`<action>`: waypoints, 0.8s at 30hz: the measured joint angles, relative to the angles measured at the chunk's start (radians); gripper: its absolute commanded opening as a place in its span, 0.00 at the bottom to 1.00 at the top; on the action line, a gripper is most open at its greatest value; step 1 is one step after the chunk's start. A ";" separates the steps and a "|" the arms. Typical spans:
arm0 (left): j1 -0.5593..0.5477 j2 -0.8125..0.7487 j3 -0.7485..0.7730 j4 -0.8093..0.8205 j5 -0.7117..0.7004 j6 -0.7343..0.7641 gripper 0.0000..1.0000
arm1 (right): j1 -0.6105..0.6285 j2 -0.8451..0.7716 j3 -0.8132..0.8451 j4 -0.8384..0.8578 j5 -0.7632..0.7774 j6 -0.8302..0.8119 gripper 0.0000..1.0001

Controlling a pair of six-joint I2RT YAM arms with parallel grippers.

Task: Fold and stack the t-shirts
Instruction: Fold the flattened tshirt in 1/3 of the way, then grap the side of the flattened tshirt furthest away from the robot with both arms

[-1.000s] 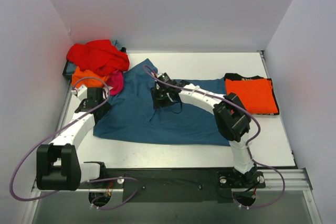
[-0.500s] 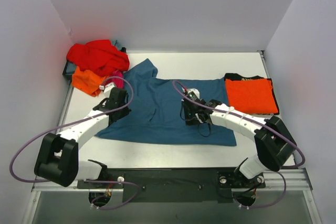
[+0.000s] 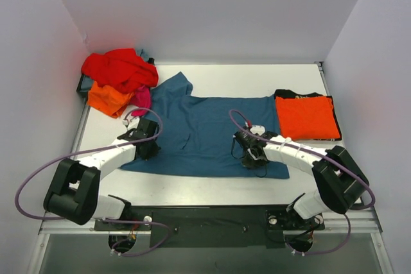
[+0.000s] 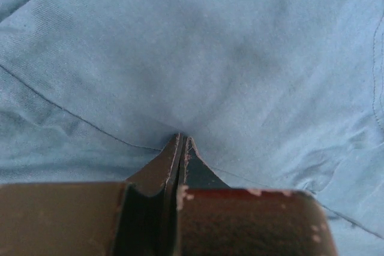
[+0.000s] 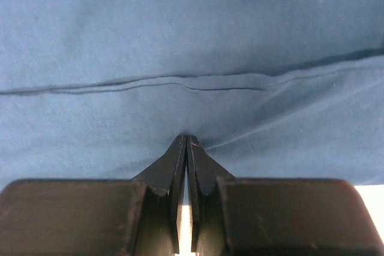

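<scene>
The teal blue t-shirt (image 3: 205, 126) lies spread flat across the middle of the table. My left gripper (image 3: 149, 150) (image 4: 182, 137) sits on its near left part. Its jaws are shut, with the cloth puckering into the tips. My right gripper (image 3: 255, 160) (image 5: 187, 138) is down near the shirt's near right hem, jaws shut in the same way, and a crease runs out from its tips. A folded orange t-shirt (image 3: 308, 117) rests on a black one (image 3: 292, 94) at the right. Crumpled red (image 3: 119, 68), orange (image 3: 106, 97) and magenta t-shirts (image 3: 142, 99) are heaped at the far left.
White walls close in the table (image 3: 257, 78) on the left, back and right. A dark bin edge (image 3: 82, 83) shows under the heap at the far left. Purple cables (image 3: 38, 178) loop from both arms near the front rail.
Both arms have drawn back from the far part of the teal shirt toward its near edge. Both grippers have closed on the cloth.
</scene>
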 measured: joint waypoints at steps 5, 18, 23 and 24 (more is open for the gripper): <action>0.006 -0.069 -0.053 -0.024 -0.001 -0.071 0.00 | -0.003 -0.053 -0.062 0.015 0.006 0.079 0.00; -0.029 -0.178 0.061 -0.094 -0.069 0.042 0.24 | -0.274 -0.245 -0.030 -0.092 -0.001 -0.017 0.36; -0.080 -0.132 0.173 -0.005 -0.065 0.121 0.24 | -0.442 -0.278 -0.024 -0.115 -0.011 -0.054 0.33; -0.091 -0.114 0.180 0.015 -0.060 0.132 0.24 | -0.470 -0.271 -0.024 -0.117 -0.016 -0.055 0.33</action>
